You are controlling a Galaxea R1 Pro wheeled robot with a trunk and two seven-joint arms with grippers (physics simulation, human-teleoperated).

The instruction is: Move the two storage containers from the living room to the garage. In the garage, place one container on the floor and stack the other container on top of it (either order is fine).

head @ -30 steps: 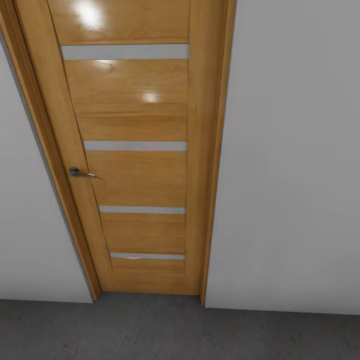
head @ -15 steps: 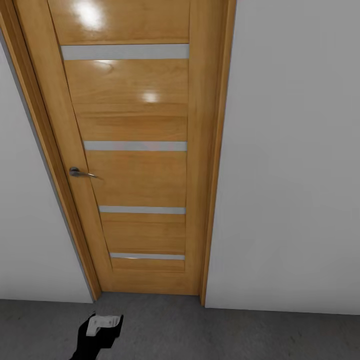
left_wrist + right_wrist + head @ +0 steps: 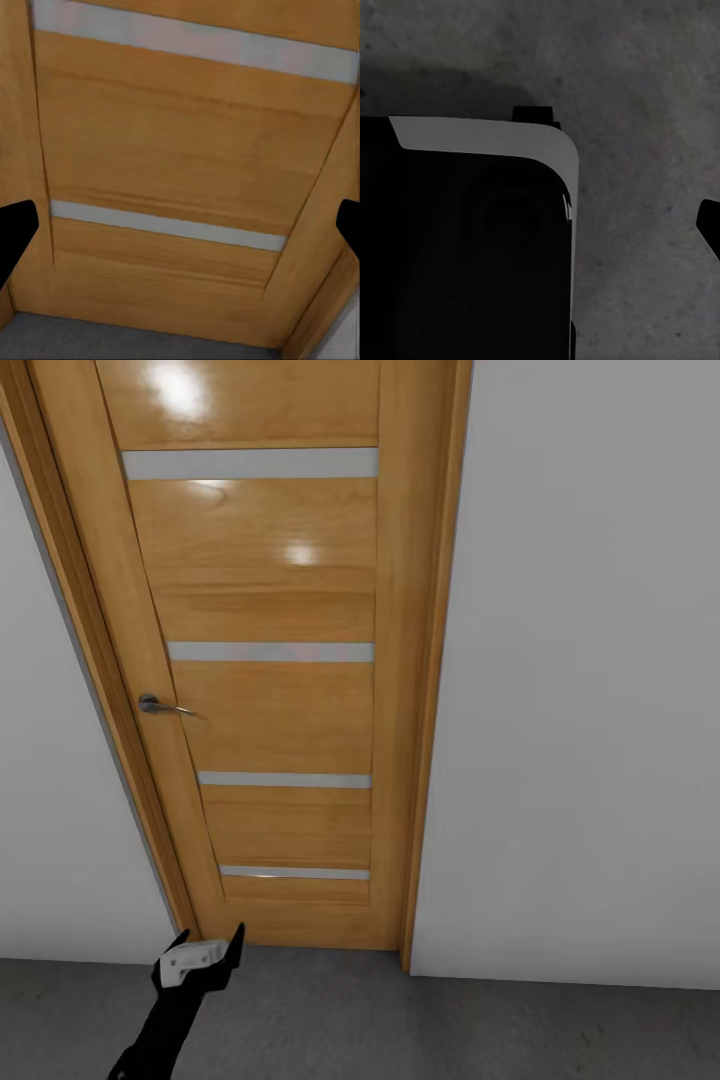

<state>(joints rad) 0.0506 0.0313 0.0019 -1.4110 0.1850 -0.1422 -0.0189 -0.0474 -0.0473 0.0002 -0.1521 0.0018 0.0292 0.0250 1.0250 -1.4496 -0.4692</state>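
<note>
Rising higher toward the wooden door [image 3: 270,660], left gripper [image 3: 208,942] spread wide.

No text, label, brand, number or sign can be read. The wooden door [image 3: 270,660], its pale strips, the grey wall [image 3: 580,710] and the concrete floor [image 3: 450,1030] carry no writing.

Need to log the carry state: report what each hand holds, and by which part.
Left hand: open in front of the glossy wooden door, holding nothing. Right hand: one fingertip shows over grey concrete floor; cannot tell.
</note>
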